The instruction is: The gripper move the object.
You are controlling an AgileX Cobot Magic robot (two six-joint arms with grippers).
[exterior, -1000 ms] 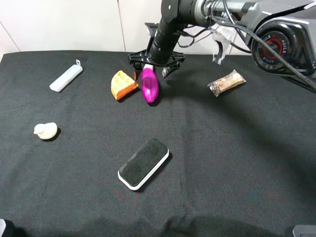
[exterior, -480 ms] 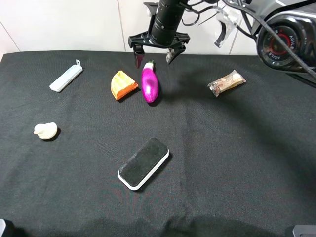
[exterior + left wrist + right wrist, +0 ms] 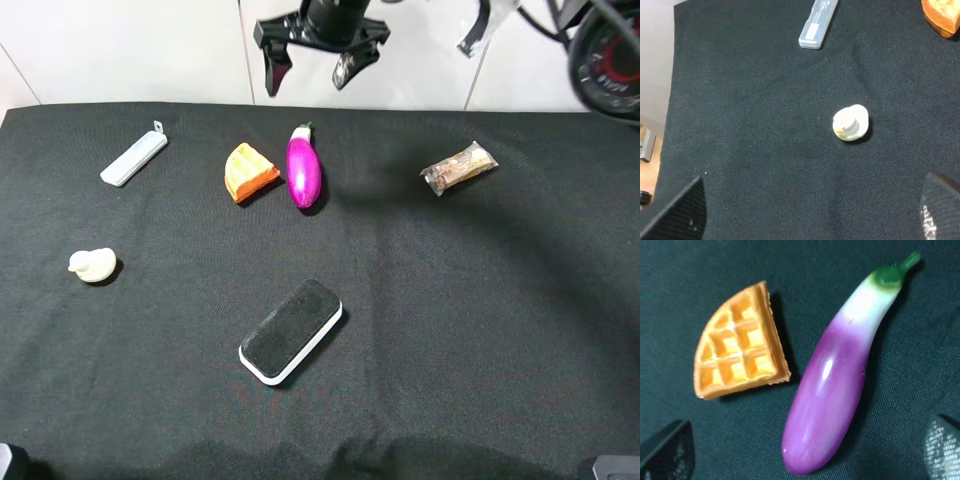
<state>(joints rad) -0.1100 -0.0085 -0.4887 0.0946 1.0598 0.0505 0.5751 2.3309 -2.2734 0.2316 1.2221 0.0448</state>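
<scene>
A glossy purple toy eggplant (image 3: 303, 172) is shown lying flat on a black cloth-covered table (image 3: 480, 330), green stem toward the far edge. It is just beside an orange waffle wedge (image 3: 250, 172), with a narrow gap between them. The right gripper (image 3: 310, 68) is held in the air above the eggplant, fingers spread wide and empty. The left gripper (image 3: 807, 215) is likewise spread wide with nothing held, well away from a small white toy duck (image 3: 850, 122).

The high exterior camera looks steeply down over the whole black table (image 3: 450, 350). The right wrist camera sits close above the eggplant (image 3: 830, 390) and waffle wedge (image 3: 740, 350), upper centre there; the left wrist camera, farther back, shares the duck (image 3: 850, 123).
</scene>
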